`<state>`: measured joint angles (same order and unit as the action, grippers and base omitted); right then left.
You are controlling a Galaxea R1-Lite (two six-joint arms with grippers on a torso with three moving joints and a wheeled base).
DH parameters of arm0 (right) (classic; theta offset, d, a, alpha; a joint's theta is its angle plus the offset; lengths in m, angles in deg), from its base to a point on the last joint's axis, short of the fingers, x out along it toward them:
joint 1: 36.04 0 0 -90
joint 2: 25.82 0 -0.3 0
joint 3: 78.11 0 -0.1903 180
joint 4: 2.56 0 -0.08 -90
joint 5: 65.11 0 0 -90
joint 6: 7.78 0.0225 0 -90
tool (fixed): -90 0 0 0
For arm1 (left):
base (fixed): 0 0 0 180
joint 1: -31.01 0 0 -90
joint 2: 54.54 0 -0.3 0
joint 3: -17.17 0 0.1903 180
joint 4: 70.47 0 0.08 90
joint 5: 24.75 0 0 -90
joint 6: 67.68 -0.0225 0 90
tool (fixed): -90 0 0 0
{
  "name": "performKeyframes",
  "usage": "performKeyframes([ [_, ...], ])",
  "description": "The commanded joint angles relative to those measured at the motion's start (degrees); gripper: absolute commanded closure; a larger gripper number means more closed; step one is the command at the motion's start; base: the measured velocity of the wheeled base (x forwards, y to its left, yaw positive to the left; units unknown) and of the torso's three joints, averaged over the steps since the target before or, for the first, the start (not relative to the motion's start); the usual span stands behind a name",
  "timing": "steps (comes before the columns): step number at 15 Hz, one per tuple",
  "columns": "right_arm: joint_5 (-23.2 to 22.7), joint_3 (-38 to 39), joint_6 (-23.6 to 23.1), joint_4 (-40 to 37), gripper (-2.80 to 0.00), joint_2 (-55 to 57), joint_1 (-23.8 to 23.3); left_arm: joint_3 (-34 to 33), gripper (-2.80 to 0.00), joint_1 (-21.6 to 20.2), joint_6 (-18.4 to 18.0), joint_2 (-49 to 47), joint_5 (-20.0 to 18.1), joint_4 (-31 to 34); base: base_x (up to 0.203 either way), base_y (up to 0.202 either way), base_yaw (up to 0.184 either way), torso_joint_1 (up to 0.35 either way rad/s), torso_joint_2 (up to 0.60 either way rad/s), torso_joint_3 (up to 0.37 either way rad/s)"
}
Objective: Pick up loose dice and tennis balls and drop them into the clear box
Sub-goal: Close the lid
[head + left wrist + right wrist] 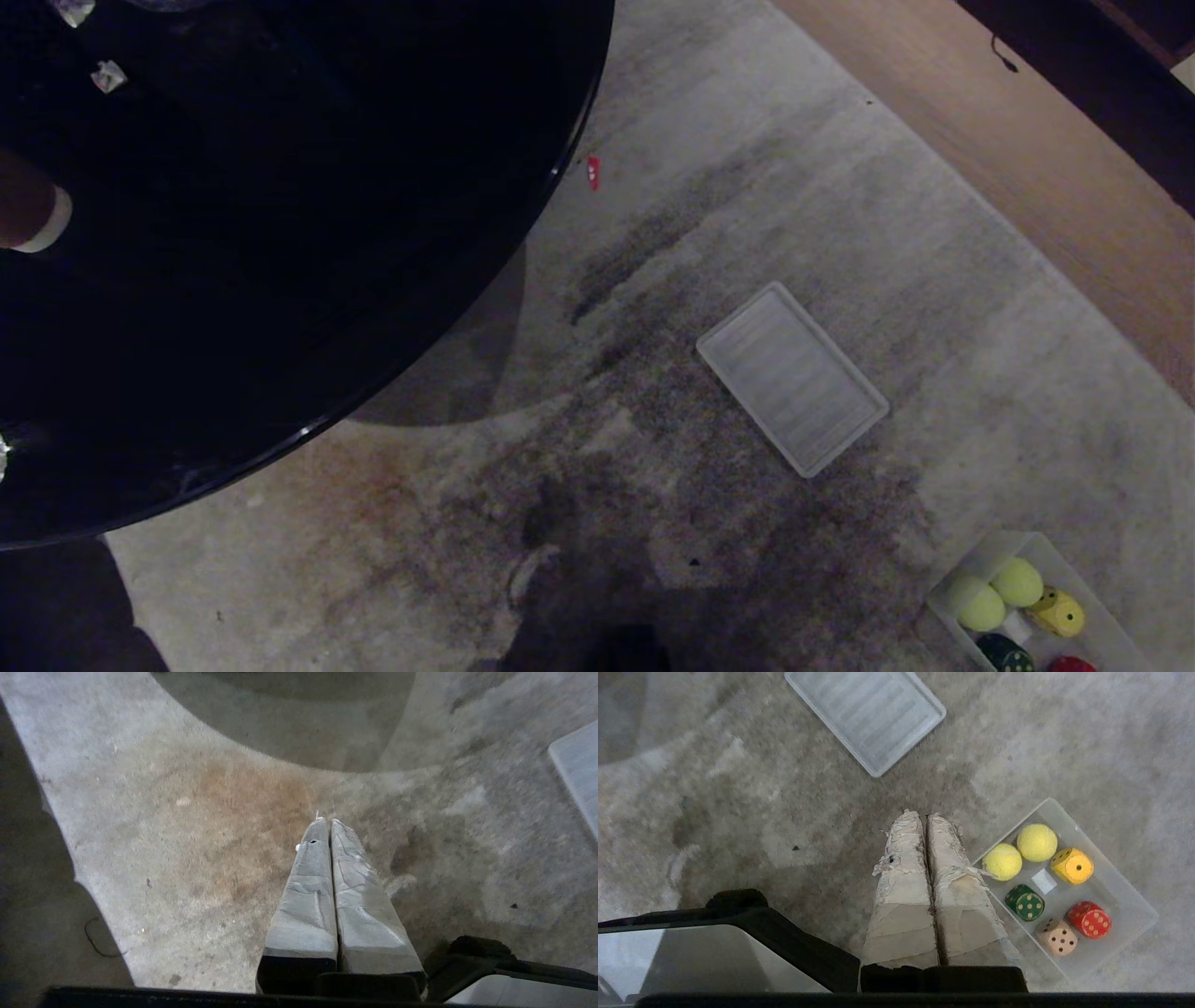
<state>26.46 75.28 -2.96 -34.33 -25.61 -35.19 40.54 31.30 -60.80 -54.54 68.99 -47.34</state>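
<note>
— Right gripper (926, 817), taped fingers pressed together, holding nothing, over stained carpet (738, 812). Left gripper (327, 822)?
— Same: closed, empty.
— Clear box (1125, 896)?
— Lower right of head view, on carpet. Inside: two tennis balls (1037, 842), plus yellow (1072, 865), green (1025, 902), red (1089, 919), tan dice (1057, 936).
— Ribbed lid (792, 377)?
— Mid-frame, apart from box.

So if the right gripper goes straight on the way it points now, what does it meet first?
Probably only bare carpet. The shut right gripper points down at it; the clear box lies beside that line.
</note>
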Motion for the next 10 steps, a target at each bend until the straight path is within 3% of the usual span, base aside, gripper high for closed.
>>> performKeyframes([
  [1,0.0,0.0,0.0,0.0,0.0,0.0,0.0,-0.1,0.0,0.0,0.1,-0.1,0.0,0.0,0.0,0.0,0.0,0.003,0.01,-0.198],
  [10,0.0,0.0,0.0,0.0,0.0,0.0,0.0,-0.1,0.0,0.0,0.1,-0.1,0.0,-0.1,0.0,0.0,0.0,0.002,0.0,-0.2],
])
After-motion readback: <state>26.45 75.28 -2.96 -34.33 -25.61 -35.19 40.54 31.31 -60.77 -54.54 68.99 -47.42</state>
